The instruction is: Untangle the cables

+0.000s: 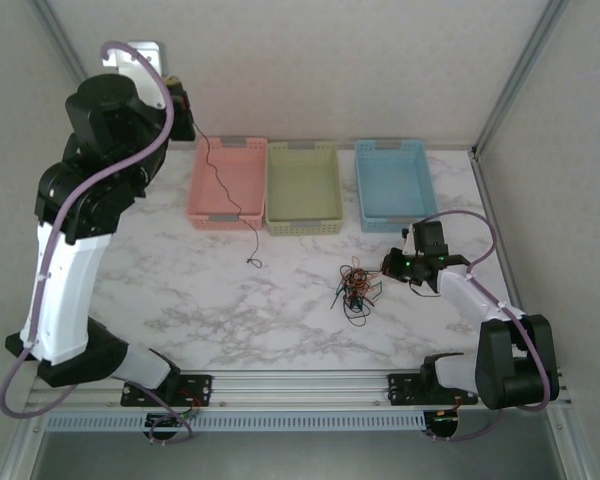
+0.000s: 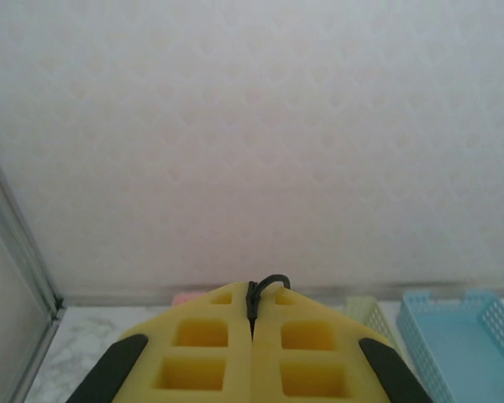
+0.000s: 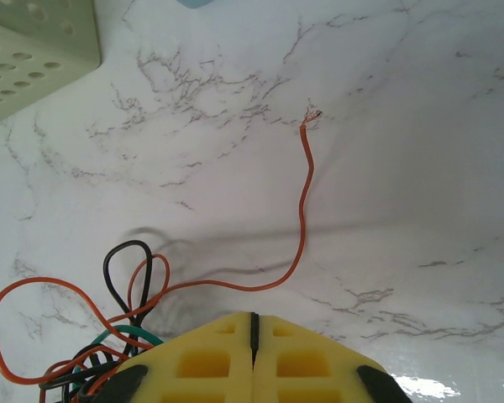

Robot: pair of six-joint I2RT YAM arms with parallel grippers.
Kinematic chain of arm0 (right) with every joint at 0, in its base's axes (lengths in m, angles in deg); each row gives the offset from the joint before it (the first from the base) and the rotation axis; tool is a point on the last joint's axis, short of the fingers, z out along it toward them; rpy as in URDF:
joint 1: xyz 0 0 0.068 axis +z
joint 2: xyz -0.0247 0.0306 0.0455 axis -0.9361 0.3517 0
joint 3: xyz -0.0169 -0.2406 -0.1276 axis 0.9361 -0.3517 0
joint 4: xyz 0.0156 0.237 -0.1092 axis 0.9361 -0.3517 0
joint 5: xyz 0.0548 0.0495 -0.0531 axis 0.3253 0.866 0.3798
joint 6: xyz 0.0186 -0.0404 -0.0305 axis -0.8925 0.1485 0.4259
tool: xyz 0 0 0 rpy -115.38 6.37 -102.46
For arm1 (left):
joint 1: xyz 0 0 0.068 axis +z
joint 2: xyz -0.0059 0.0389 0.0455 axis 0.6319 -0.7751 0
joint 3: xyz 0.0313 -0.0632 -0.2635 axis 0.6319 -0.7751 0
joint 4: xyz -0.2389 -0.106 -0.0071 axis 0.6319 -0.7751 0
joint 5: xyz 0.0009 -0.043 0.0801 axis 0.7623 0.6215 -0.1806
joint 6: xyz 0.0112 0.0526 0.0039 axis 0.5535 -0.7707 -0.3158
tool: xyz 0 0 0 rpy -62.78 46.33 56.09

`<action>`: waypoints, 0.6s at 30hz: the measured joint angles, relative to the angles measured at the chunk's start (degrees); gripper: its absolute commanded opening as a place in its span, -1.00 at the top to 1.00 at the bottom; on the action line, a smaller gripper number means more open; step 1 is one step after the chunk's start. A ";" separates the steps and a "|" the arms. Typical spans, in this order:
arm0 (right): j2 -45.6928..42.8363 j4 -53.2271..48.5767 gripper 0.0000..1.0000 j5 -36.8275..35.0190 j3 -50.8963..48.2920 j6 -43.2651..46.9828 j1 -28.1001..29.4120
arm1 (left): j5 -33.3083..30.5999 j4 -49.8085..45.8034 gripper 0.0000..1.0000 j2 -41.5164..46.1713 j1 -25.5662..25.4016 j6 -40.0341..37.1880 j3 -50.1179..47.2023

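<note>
The left hand hangs high over the far left corner of the pink basket. Its fingers pinch a black cable, which drops across the pink basket and ends on the bench just in front of it. Right of the pink basket, nearer the arm bases, lies the tangle of cables in black, green and orange. At its right edge is the right hand, pressed together; I cannot tell whether it grips any strand.
</note>
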 measured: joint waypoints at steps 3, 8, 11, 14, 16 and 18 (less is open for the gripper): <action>-0.02 0.04 0.92 0.00 -0.04 0.00 0.00 | 1.27 3.87 1.00 -2.99 2.16 -0.74 3.37; -0.09 0.24 0.92 0.02 -0.52 0.00 0.00 | 2.58 9.11 1.00 -10.16 5.05 -1.62 14.27; -0.09 0.35 0.93 0.02 -0.68 -0.02 0.00 | 3.30 13.22 1.00 -11.54 6.08 -2.36 14.95; -0.09 0.44 0.93 0.04 -0.70 0.00 0.00 | 4.33 17.44 1.00 -12.92 6.64 -3.41 15.52; -0.07 0.44 0.93 0.04 -0.68 0.00 0.00 | 5.20 20.13 1.00 -14.32 6.71 -4.15 16.79; 0.00 0.44 0.94 0.04 -0.68 0.00 0.00 | 5.77 22.51 1.00 -15.41 6.73 -4.83 17.68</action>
